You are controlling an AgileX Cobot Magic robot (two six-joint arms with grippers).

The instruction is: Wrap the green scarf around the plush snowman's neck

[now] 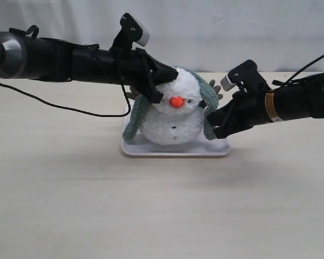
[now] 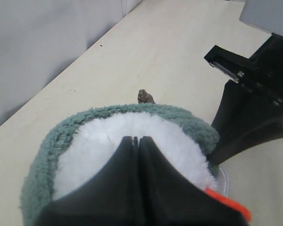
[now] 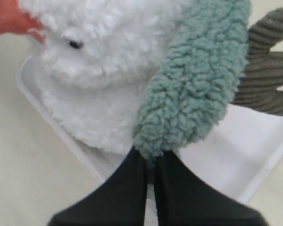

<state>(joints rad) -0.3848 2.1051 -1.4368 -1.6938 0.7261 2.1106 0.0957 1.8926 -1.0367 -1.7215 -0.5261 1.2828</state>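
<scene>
The right fingers (image 3: 127,188) pinch the end of the green scarf (image 3: 193,94) tight. The left fingers (image 2: 127,179) are squeezed together with nothing between them, tips touching the plush snowman (image 1: 175,116) on its head. The scarf loops over the head just past those tips. The snowman sits on a white tray (image 1: 175,150) on the bench (image 1: 151,205).

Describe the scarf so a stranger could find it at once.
On the beige table sits a white tray with a plush snowman on it. The scarf is the fuzzy grey-green strip draped over the back of its head, an end hanging down each side. It is the only green thing there; the snowman is white with an orange nose.
</scene>
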